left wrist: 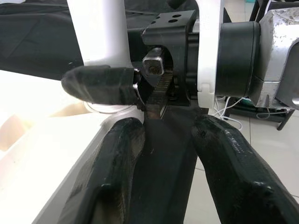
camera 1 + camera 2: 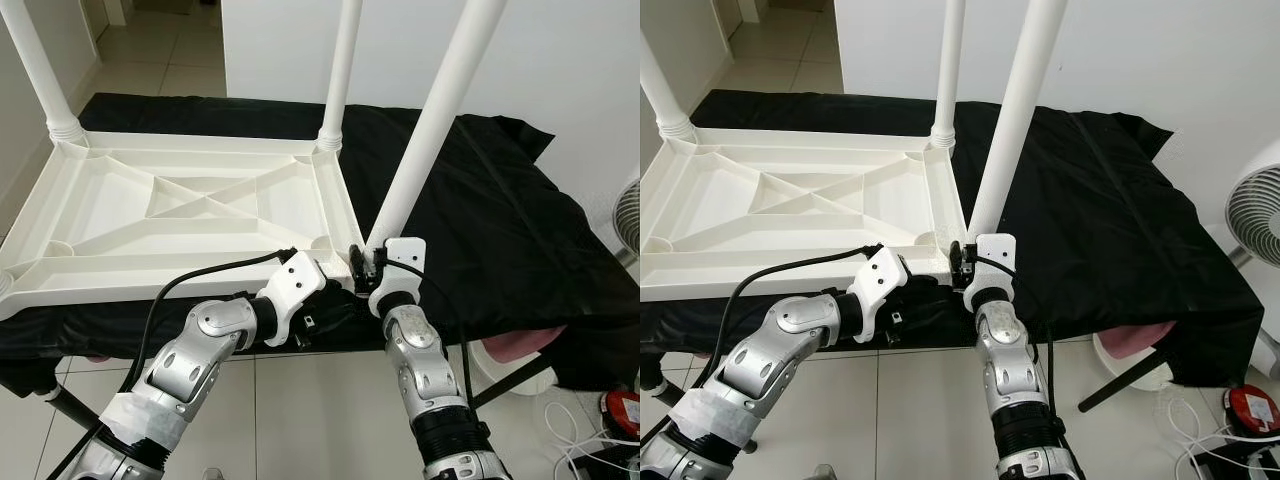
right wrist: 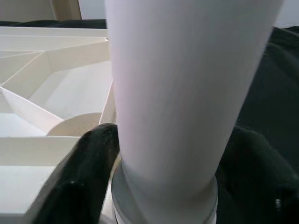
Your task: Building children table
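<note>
Light: bright, even daylight; soft shadows
Head views: sharp
Glare: white tabletop overexposed in left wrist view
Blur: near fingers (image 1: 112, 186) soft

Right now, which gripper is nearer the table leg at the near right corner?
Right. The right gripper is clamped around the base of the table leg; the left gripper sits open beside it at the tabletop corner.
</note>
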{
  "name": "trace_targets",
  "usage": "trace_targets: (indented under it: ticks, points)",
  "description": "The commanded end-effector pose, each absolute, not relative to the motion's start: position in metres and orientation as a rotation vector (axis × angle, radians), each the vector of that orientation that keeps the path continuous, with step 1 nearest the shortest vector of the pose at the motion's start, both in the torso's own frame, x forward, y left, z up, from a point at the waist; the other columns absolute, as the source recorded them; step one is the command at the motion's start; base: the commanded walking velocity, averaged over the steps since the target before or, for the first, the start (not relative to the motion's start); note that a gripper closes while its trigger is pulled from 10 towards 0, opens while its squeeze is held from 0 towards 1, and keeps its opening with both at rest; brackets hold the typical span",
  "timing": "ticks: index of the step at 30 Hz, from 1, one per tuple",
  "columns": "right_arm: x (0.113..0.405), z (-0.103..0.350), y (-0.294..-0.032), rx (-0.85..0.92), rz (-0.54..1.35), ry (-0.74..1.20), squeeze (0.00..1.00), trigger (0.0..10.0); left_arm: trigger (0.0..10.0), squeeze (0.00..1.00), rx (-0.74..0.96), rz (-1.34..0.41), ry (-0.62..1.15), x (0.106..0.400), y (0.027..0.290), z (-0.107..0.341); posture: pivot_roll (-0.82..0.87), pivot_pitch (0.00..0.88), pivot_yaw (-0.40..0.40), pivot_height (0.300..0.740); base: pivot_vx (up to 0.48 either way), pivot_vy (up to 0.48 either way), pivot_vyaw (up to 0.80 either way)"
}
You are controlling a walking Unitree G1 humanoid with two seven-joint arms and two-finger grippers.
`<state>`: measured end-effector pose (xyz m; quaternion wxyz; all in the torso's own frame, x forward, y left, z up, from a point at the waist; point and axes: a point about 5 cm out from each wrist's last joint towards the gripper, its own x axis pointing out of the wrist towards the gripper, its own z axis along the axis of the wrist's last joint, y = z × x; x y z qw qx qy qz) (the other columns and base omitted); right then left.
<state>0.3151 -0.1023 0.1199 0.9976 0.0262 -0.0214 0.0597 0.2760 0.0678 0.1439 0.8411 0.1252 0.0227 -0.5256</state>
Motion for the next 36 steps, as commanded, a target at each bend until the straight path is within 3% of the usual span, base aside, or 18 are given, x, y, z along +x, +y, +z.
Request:
trace_targets:
  ticks: [1, 8, 9, 14, 28, 29, 30, 31, 33, 34, 36]
  points:
    - [0.315, 0.117, -0.108, 0.053, 0.131, -0.027, 1.00, 10.0, 10.0, 0.00, 0.262, -1.167, 0.061, 0.275, 0.066, 0.142, 0.02, 0.000, -0.110, 0.740, 0.000, 0.000, 0.00]
    - [0.325, 0.124, -0.127, -0.001, 0.253, -0.033, 0.99, 10.0, 10.0, 0.00, 0.257, -1.160, 0.054, 0.275, 0.067, 0.144, 0.03, 0.000, -0.115, 0.740, 0.000, 0.000, 0.00]
    - [0.328, 0.124, -0.129, -0.025, 0.296, -0.025, 0.00, 10.0, 10.0, 0.00, 0.257, -1.160, 0.053, 0.275, 0.067, 0.144, 0.03, 0.000, -0.113, 0.740, 0.000, 0.000, 0.00]
    - [0.335, 0.125, -0.128, -0.087, 0.566, -0.014, 0.00, 10.0, 10.0, 0.00, 0.263, -1.161, 0.052, 0.276, 0.067, 0.144, 0.03, 0.000, -0.109, 0.740, 0.000, 0.000, 0.00]
    - [0.354, 0.128, -0.124, -0.191, 0.712, 0.014, 0.00, 10.0, 10.0, 0.00, 0.260, -1.165, 0.046, 0.277, 0.065, 0.147, 0.03, 0.000, -0.099, 0.740, 0.000, 0.000, 0.00]
    - [0.357, 0.128, -0.125, -0.200, 0.724, 0.023, 0.00, 6.4, 10.0, 0.00, 0.259, -1.169, 0.048, 0.276, 0.064, 0.146, 0.04, 0.000, -0.100, 0.740, 0.000, 0.000, 0.00]
    - [0.359, 0.128, -0.125, -0.206, 0.732, 0.029, 0.00, 6.4, 10.0, 0.00, 0.258, -1.173, 0.050, 0.275, 0.064, 0.145, 0.04, 0.000, -0.100, 0.740, 0.000, 0.000, 0.00]
    - [0.360, 0.127, -0.126, -0.213, 0.745, 0.044, 0.00, 1.3, 10.0, 0.00, 0.257, -1.175, 0.053, 0.274, 0.063, 0.145, 0.04, 0.000, -0.100, 0.740, 0.000, 0.000, 0.00]
    - [0.360, 0.126, -0.127, -0.214, 0.746, 0.047, 0.00, 1.3, 10.0, 0.00, 0.256, -1.176, 0.053, 0.274, 0.063, 0.144, 0.04, 0.000, -0.100, 0.740, 0.000, 0.000, 0.00]
    - [0.360, 0.124, -0.128, -0.212, 0.753, 0.054, 0.00, 0.0, 10.0, 0.00, 0.256, -1.177, 0.054, 0.273, 0.063, 0.144, 0.04, 0.000, -0.101, 0.740, 0.000, 0.000, 0.00]
    - [0.360, 0.123, -0.129, -0.209, 0.761, 0.060, 0.00, 0.0, 10.0, 0.00, 0.256, -1.179, 0.055, 0.273, 0.062, 0.144, 0.04, 0.000, -0.101, 0.740, 0.000, 0.000, 0.00]
